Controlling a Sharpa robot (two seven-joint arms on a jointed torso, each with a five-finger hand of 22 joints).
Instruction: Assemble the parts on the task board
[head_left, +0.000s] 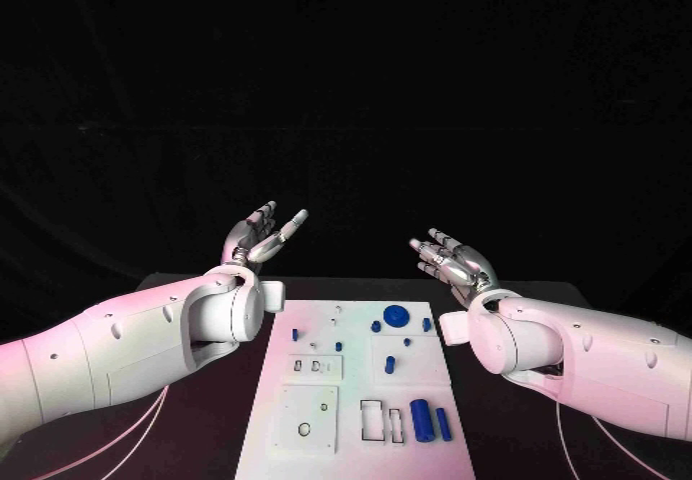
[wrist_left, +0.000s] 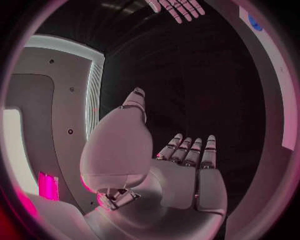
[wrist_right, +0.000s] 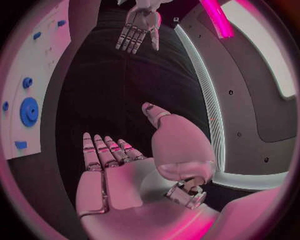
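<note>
The white task board (head_left: 310, 425) lay mid-desk (head_left: 512, 440) between the two arms, carrying small blue parts: a round gear (head_left: 397, 315), a cylinder (head_left: 421, 418), several pegs (head_left: 387, 366). Above its far end, the left robot hand (head_left: 265, 233) and right robot hand (head_left: 451, 260) hung empty, fingers spread wide, nothing blocking the board.
</note>
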